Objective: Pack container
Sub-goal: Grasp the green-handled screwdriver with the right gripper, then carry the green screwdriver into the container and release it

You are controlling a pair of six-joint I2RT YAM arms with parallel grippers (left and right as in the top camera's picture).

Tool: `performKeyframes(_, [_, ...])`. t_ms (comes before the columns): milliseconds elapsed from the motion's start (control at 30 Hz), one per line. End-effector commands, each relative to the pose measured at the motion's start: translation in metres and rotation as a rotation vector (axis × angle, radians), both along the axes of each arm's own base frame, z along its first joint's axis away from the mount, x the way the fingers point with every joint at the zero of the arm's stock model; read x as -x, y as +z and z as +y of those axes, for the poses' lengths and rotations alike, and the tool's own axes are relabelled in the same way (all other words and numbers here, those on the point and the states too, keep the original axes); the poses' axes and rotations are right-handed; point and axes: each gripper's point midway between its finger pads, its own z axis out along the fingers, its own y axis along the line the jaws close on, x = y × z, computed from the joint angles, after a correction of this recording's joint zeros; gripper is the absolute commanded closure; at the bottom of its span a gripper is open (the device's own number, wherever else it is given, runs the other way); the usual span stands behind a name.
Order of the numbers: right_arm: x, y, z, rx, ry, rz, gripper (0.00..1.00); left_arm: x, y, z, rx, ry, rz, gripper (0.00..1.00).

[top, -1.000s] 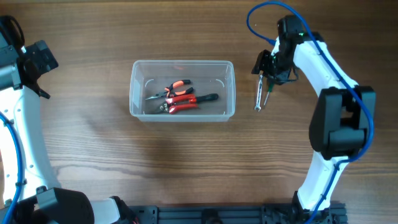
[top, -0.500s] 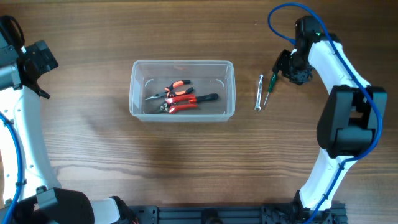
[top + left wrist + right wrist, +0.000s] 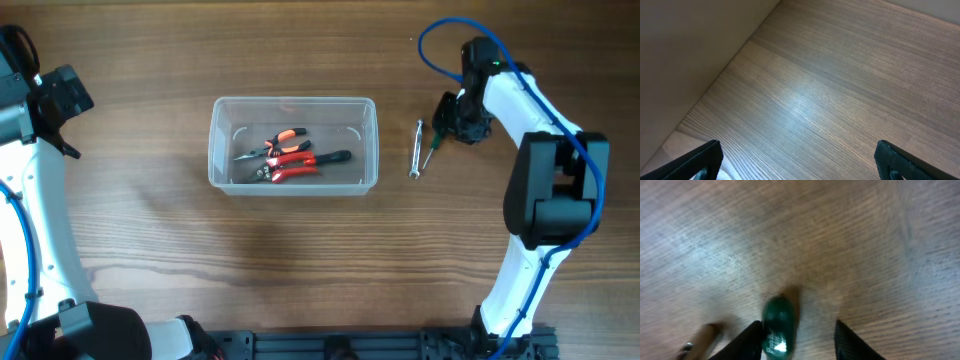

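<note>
The container [image 3: 214, 150], a clear shallow tub, stands left of centre with red and orange-handled pliers [image 3: 285, 155] inside. To its right a small silver wrench [image 3: 416, 148] and a green-handled screwdriver [image 3: 430, 153] lie on the table. My right gripper [image 3: 446, 122] is open at the screwdriver's handle end. In the right wrist view the green handle [image 3: 777, 330] sits between the fingers [image 3: 797, 340], against the left one, with a gap to the right one. My left gripper [image 3: 800, 160] is open and empty at the far left [image 3: 62, 105].
The wooden table [image 3: 300, 260] carries nothing else. The wrench shows as a blur at the lower left of the right wrist view [image 3: 700, 339]. The table's left edge runs through the left wrist view [image 3: 720, 75].
My right gripper swung away to the right, then came back down and left to the screwdriver's handle. The wrench, screwdriver, container and left arm have not moved.
</note>
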Motion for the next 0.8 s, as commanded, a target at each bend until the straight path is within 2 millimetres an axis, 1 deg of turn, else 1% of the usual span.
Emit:
performKeyframes(0, [0.014,-0.018,-0.003,0.023,-0.003,0.050,0.58,0.000,0.001,0.004,-0.007,0.010,0.000,0.00])
performKeyframes(67, [0.017,-0.021,-0.003,0.023,-0.003,0.058,0.67,0.000,0.001,0.004,-0.008,0.010,0.000,0.00])
performKeyframes(100, [0.018,-0.022,-0.003,0.023,-0.003,0.060,0.76,0.000,0.001,0.004,-0.008,0.010,0.000,0.00])
performKeyframes(133, [0.019,-0.022,-0.003,0.023,-0.003,0.064,0.96,0.000,0.001,0.004,-0.008,0.010,0.000,0.00])
performKeyframes(267, [0.018,-0.021,-0.003,0.020,0.000,0.062,0.96,0.000,0.001,0.004,-0.008,0.010,0.000,0.00])
performKeyframes(300, [0.016,-0.018,-0.003,0.020,0.005,0.056,0.96,0.000,0.001,0.004,-0.008,0.010,0.000,0.00])
performKeyframes(333, [0.011,-0.010,-0.004,0.020,0.033,0.041,0.96,0.000,0.001,0.004,-0.008,0.010,0.000,0.00])
performKeyframes(367, [0.005,0.005,-0.005,0.023,0.056,0.017,0.96,0.000,0.001,0.004,-0.007,0.010,0.000,0.00])
performKeyframes(400, [-0.003,0.022,-0.005,0.028,0.081,-0.016,0.96,0.000,0.001,0.004,-0.008,0.010,0.000,0.00])
performKeyframes(433, [-0.014,0.050,-0.004,0.031,0.112,-0.073,0.96,0.000,0.001,0.004,-0.008,0.010,0.000,0.00])
performKeyframes(467, [-0.028,0.091,0.005,0.002,0.165,-0.161,0.96,0.000,0.001,0.004,-0.008,0.010,0.000,0.00])
performKeyframes(500, [-0.036,0.121,0.016,-0.038,0.215,-0.235,0.95,0.000,0.001,0.004,-0.007,0.010,0.000,0.00])
performKeyframes(533, [-0.046,0.173,0.040,-0.114,0.310,-0.370,0.96,0.000,0.001,0.004,-0.008,0.010,0.000,0.00])
performKeyframes(567, [-0.049,0.216,0.059,-0.163,0.369,-0.479,0.96,0.000,0.001,0.004,-0.007,0.010,0.000,0.00])
performKeyframes(600, [-0.049,0.248,0.073,-0.186,0.405,-0.558,0.96,0.000,0.001,0.004,-0.008,0.010,0.000,0.00])
performKeyframes(633, [-0.045,0.285,0.093,-0.207,0.478,-0.657,0.96,0.000,0.001,0.004,-0.008,0.010,0.000,0.00])
performKeyframes(667, [-0.039,0.311,0.113,-0.213,0.573,-0.737,0.96,0.000,0.001,0.004,-0.008,0.010,0.000,0.00])
performKeyframes(700, [-0.029,0.333,0.137,-0.203,0.701,-0.816,0.96,0.000,0.001,0.004,-0.008,0.010,0.000,0.00])
performKeyframes(733, [-0.015,0.347,0.167,-0.165,0.870,-0.881,0.96,0.000,0.001,0.004,-0.007,0.010,0.000,0.00])
performKeyframes(767, [-0.006,0.348,0.186,-0.139,0.986,-0.903,0.96,0.000,0.001,0.004,-0.007,0.010,0.000,0.00])
